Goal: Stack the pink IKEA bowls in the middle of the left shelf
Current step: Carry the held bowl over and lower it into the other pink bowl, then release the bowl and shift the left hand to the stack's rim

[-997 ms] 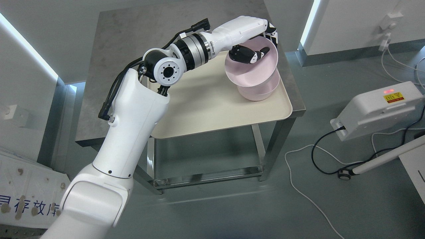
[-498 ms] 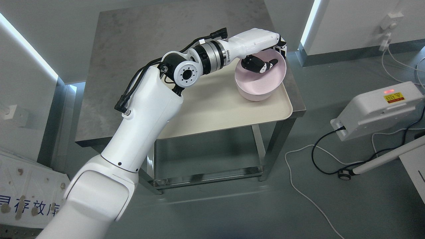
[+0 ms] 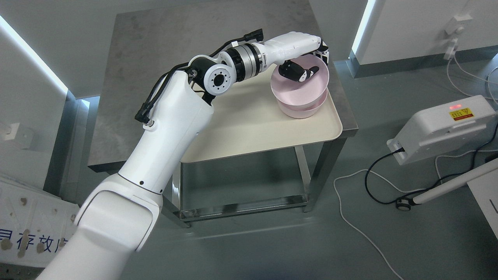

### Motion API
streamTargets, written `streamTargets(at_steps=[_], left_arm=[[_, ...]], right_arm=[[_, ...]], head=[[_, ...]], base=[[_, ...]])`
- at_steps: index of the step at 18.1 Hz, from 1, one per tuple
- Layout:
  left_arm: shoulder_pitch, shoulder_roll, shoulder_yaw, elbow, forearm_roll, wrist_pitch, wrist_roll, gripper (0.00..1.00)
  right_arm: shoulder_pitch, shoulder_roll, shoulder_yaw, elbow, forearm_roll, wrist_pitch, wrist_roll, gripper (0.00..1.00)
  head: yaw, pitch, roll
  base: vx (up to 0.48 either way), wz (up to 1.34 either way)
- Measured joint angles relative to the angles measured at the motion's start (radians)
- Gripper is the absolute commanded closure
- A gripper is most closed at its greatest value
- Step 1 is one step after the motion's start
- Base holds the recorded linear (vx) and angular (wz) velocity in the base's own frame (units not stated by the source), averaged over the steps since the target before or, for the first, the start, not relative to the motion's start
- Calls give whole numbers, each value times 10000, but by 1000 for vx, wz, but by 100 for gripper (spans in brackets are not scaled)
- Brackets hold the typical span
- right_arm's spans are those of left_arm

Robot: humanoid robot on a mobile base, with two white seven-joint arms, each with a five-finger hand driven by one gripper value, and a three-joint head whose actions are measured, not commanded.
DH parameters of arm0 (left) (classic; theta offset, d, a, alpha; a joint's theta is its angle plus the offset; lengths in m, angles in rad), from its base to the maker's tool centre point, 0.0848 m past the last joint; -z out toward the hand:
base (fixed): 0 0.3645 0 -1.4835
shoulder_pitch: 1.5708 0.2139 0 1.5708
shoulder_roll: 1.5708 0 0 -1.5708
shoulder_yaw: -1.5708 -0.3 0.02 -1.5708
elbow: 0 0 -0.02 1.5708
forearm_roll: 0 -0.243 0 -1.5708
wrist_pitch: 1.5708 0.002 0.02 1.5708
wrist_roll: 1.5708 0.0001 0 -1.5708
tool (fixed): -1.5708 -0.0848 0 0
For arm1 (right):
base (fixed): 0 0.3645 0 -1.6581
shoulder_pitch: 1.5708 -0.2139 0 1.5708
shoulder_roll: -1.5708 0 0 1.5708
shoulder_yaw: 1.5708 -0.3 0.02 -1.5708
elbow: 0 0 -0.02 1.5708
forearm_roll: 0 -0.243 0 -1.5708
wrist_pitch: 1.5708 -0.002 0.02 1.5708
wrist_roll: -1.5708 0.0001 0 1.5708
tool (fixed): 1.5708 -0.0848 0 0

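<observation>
A glossy white arm (image 3: 155,155) with smooth, rounded shells and small dark screw dots. Its elbow joint (image 3: 218,79) is a white disc ringed with holes, flanked by black and silver collars. Black cables (image 3: 155,97) loop at ten o'clock of the joint. The robot hand (image 3: 301,72) is black with white segments.

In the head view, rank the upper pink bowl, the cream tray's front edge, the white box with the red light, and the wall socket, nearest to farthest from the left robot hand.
1. Upper pink bowl, gripped at its rim by the left robot hand.
2. Cream tray, front edge, below-left.
3 and 4. White box at right, wall socket upper right: too close to call.
</observation>
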Motion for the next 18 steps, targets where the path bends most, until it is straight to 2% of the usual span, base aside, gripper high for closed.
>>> streamTargets(at_steps=[7, 8, 12, 15, 17, 18], left_arm=[[-106, -32, -31, 373, -213, -41, -65, 91], [-107, -35, -38, 407, -226, -42, -69, 85], [-112, -44, -53, 509, -246, -46, -85, 48], [-115, -49, 11, 535, -233, -144, -20, 25], [-101, -52, 240, 437, -202, -603, 446, 16], [10, -53, 416, 322, -142, -827, 873, 16]], right_arm=[[-1, 0, 0, 0, 0, 0, 0, 0], [0, 0, 0, 0, 0, 0, 0, 0], [0, 0, 0, 0, 0, 0, 0, 0], [0, 0, 0, 0, 0, 0, 0, 0], [0, 0, 0, 0, 0, 0, 0, 0], [0, 0, 0, 0, 0, 1, 0, 0]], head=[[0, 0, 0], [0, 0, 0], [0, 0, 0], [0, 0, 0], [0, 0, 0], [0, 0, 0]], base=[[0, 0], [0, 0], [0, 0], [0, 0], [0, 0], [0, 0]])
